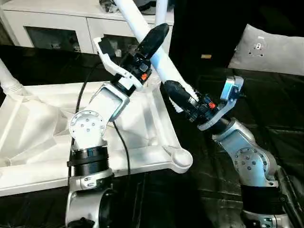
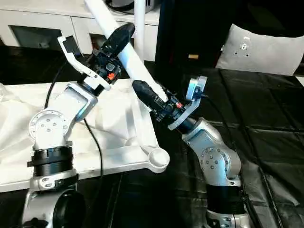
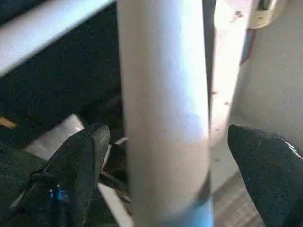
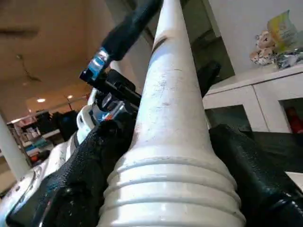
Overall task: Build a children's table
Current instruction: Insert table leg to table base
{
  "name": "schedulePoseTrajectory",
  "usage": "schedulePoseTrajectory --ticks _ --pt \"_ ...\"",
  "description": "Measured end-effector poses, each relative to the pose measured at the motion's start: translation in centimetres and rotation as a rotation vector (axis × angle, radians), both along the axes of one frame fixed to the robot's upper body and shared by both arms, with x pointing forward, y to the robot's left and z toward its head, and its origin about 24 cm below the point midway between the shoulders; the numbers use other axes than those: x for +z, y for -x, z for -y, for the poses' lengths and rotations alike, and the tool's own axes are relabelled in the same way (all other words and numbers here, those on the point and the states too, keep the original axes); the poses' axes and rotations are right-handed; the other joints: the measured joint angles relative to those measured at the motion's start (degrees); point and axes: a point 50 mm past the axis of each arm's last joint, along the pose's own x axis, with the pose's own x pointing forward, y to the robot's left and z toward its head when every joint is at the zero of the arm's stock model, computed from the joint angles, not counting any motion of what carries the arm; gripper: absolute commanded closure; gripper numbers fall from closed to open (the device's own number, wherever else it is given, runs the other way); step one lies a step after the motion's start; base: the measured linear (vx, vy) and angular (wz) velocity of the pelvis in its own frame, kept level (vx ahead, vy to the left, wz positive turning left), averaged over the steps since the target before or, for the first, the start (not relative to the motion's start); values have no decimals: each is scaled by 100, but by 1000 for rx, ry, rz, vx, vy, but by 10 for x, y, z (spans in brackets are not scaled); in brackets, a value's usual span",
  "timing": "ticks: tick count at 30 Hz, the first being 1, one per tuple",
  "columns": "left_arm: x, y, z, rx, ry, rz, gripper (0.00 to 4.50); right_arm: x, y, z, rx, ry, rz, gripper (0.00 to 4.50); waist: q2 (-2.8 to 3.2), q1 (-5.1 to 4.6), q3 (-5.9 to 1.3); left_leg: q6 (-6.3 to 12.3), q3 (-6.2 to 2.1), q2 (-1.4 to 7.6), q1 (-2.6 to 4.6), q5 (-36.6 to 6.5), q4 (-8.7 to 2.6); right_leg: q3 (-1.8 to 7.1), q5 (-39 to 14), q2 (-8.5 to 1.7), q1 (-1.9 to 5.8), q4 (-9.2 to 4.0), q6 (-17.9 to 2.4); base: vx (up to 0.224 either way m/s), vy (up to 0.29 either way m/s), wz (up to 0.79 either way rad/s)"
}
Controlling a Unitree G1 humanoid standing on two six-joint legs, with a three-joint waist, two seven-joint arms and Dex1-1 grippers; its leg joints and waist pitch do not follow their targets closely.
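Note:
The children's table top [image 1: 42, 128] lies upside down on the left, ribbed underside up, with an empty round corner socket [image 1: 178, 159] nearest my right arm. A white leg [image 1: 164, 64] slants up and back above the top's right edge. My right gripper [image 1: 175, 89] is shut on the leg's ribbed thick end [image 4: 170, 189], a black finger pressed to each side. My left gripper [image 1: 153, 32] straddles the same leg [image 3: 163, 109] higher up, open, with gaps between its fingers [image 3: 78, 161] and the leg. Another leg [image 1: 7, 76] stands in the far left corner, and a further one [image 2: 139, 23] rises upright at the back.
A white glass-door cabinet [image 1: 52, 23] runs along the back. A grey panel [image 1: 270, 47] leans at the back right. Black sheeting [image 1: 275, 109] covers the floor to the right of the top. A black cable [image 1: 121, 142] hangs from my left arm over the top.

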Motion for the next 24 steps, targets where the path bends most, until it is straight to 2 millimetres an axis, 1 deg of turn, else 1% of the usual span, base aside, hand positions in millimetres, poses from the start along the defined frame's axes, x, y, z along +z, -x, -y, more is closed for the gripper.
schedulePoseTrajectory --ticks 1,4,6,7,9,10,12,14,15,16,17,20,22,24 --pt "-1 0 0 1 4 -4 18 0 0 0 -3 4 0 173 -2 2 1 0 0 0 0 1 0 0 0 0 0 1 0 0 0 0" --pt "-1 0 -2 5 9 -3 18 -2 -1 -1 -9 20 -4 173 -7 2 2 0 0 0 0 1 0 0 1 0 0 2 0 0 0 0" --pt "0 0 -2 5 10 -3 54 -3 -1 -1 -6 33 -5 173 -21 -2 8 0 0 0 1 2 0 -1 1 0 0 4 -1 0 0 0" --pt "0 -1 -2 6 10 -1 54 -3 -1 -1 -4 41 -4 173 -31 -3 10 0 0 0 2 2 0 -1 1 0 0 4 -1 0 0 0" --pt "0 -1 -3 15 13 6 74 -5 -2 -1 4 64 -7 173 -69 -2 11 -1 0 1 2 3 0 -1 1 0 -1 8 0 0 0 0" --pt "0 -1 -4 18 15 6 74 -4 -2 -1 4 68 -4 173 -84 -2 12 -2 -1 1 2 4 0 -1 1 0 -1 7 0 0 0 0" --pt "0 -1 -4 20 15 5 100 -5 -3 -1 8 84 -1 173 -127 -2 2 -1 -1 1 2 5 0 -1 1 0 0 6 0 0 0 0" --pt "-1 -3 -5 35 5 3 110 -5 -5 -3 7 96 4 173 -155 -7 4 0 -1 1 2 5 0 -1 5 0 0 6 -1 0 0 0" --pt "-1 -3 -6 41 4 3 121 -5 -6 -4 8 97 6 173 -160 -8 6 1 0 1 2 7 0 0 6 0 0 5 -1 0 0 0" --pt "-1 -3 -7 48 -1 3 121 -4 -7 -5 9 100 8 173 -163 -8 5 1 -1 1 2 8 0 0 7 0 0 5 -1 0 0 0" --pt "-2 -4 -7 55 -8 3 144 -3 -8 -5 9 103 11 173 -165 -6 4 1 -1 1 2 8 0 -1 8 0 0 6 -1 0 0 0" --pt "-3 -5 -8 58 -13 -1 160 -4 -10 -6 12 102 11 173 -167 1 4 0 -1 1 2 9 0 -1 8 0 0 8 -2 0 0 0" --pt "-3 -5 -8 60 -21 0 186 -4 -10 -6 13 103 12 173 -168 4 4 0 -1 1 2 10 0 -1 9 0 1 8 -3 0 0 0" --pt "-3 -5 -8 65 -40 2 194 -3 -11 -6 9 104 18 173 -168 3 4 2 -1 1 2 12 0 -1 10 -1 0 8 -4 0 0 0"
